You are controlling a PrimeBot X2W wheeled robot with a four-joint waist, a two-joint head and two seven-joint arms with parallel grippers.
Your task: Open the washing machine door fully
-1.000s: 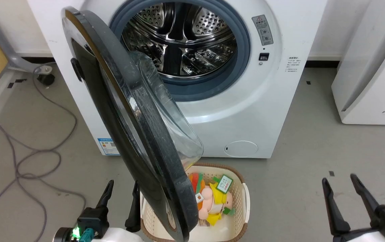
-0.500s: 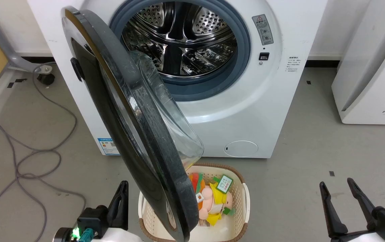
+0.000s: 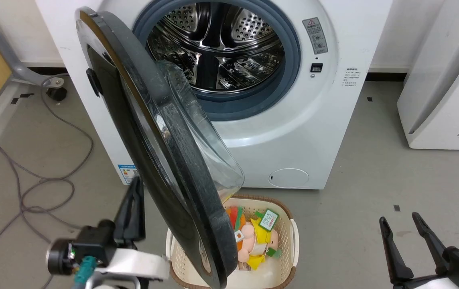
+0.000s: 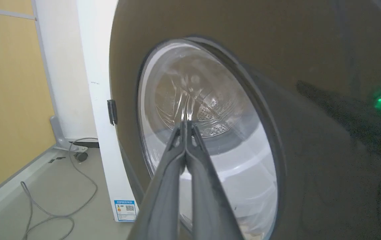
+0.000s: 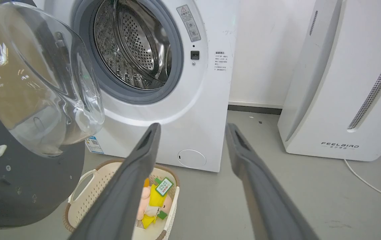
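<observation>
left gripper [image 4: 186, 124], now pinched together and empty, has risen beside the washing machine door [image 4: 310, 50] just ahead, likely to push it wider.

The door [image 3: 173, 160] hides part of the basket [image 3: 293, 245]; print on the warning sticker [image 3: 315, 35] is too small to read.

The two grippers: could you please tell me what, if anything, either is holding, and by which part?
Nothing is held. The left gripper is shut, empty, facing the washing machine door; the right gripper is open, empty.
</observation>
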